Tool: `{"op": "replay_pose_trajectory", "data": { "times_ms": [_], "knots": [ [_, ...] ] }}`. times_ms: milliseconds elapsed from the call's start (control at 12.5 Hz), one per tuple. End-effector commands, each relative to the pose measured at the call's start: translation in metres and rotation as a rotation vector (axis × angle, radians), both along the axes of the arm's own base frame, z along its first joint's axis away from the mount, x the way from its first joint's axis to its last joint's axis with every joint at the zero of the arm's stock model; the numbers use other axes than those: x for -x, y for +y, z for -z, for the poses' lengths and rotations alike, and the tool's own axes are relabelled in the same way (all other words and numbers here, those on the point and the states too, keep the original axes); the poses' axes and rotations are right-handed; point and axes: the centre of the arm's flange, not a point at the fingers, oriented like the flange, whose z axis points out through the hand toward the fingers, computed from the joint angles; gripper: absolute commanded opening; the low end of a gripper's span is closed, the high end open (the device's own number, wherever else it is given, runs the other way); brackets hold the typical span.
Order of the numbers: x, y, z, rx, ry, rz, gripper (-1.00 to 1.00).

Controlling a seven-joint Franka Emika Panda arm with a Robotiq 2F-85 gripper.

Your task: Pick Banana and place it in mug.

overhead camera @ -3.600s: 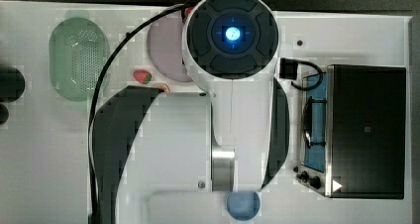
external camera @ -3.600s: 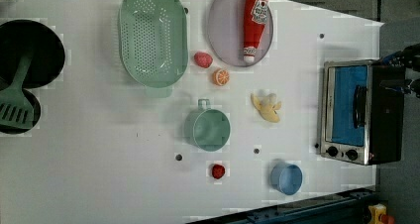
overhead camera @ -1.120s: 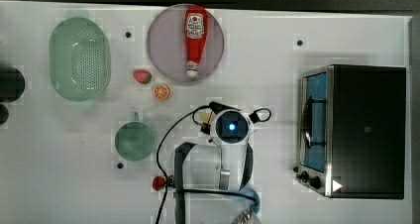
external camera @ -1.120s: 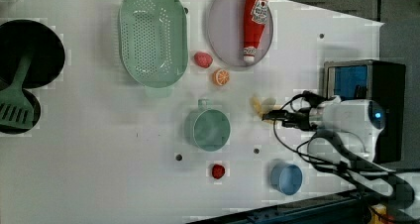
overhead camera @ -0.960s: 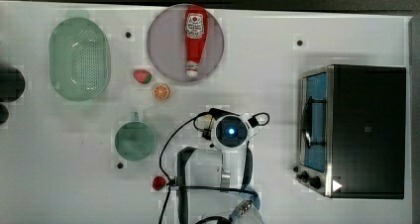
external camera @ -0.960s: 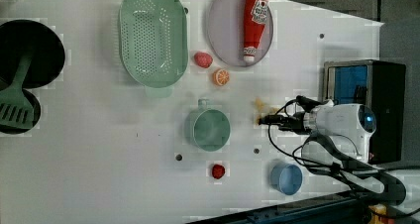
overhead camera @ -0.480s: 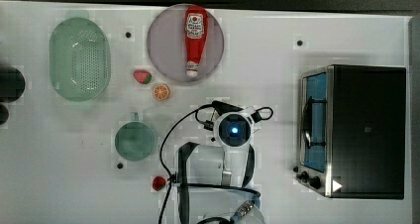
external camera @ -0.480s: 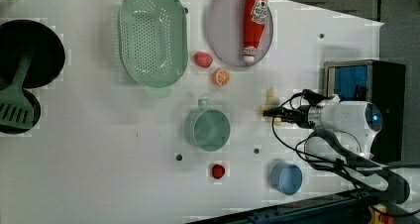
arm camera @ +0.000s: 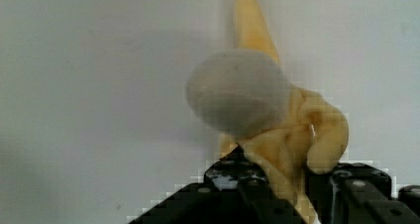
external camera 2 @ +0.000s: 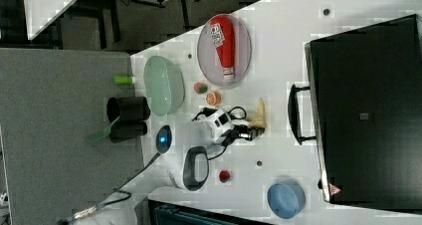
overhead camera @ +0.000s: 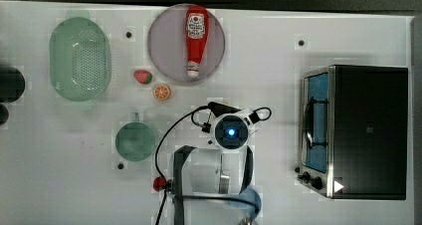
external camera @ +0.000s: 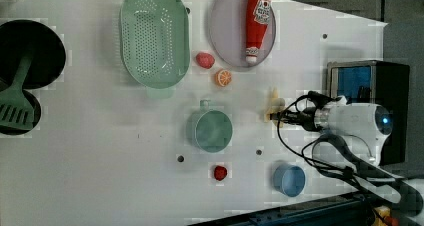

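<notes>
The banana (arm camera: 292, 135) is a yellow peeled toy with a pale tip, held just above the white table just right of the mug in the left view. My gripper (arm camera: 288, 178) is shut on its lower end, a black finger pressing on each side. In the left view the gripper (external camera: 278, 117) reaches in from the right onto the banana (external camera: 273, 105). The right view has the banana (external camera 2: 259, 114) at the gripper (external camera 2: 259, 131). The teal-green mug (external camera: 212, 131) stands open and upright on the table. In the top view the mug (overhead camera: 135, 141) sits left of my wrist (overhead camera: 230, 131).
A toaster oven (overhead camera: 358, 130) stands at the top view's right. A green colander (overhead camera: 79, 58), a plate (overhead camera: 164, 60) with a ketchup bottle (overhead camera: 195, 38), a strawberry (overhead camera: 143, 76) and an orange slice (overhead camera: 161, 92) lie beyond the mug. A blue cup (external camera: 289, 180) sits near the arm.
The fingers have come together onto the banana, which has turned slightly. The arm has come down a long way to it and turned.
</notes>
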Motion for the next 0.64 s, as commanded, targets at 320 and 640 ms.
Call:
{"op": "replay_pose_trajectory", "data": {
  "times_ms": [320,640],
  "knots": [
    [-0.019,-0.005,-0.171,-0.009,-0.09,-0.011,-0.46],
    [-0.002,0.002,-0.265,-0.016,-0.032,0.007,-0.45]
  ]
}}
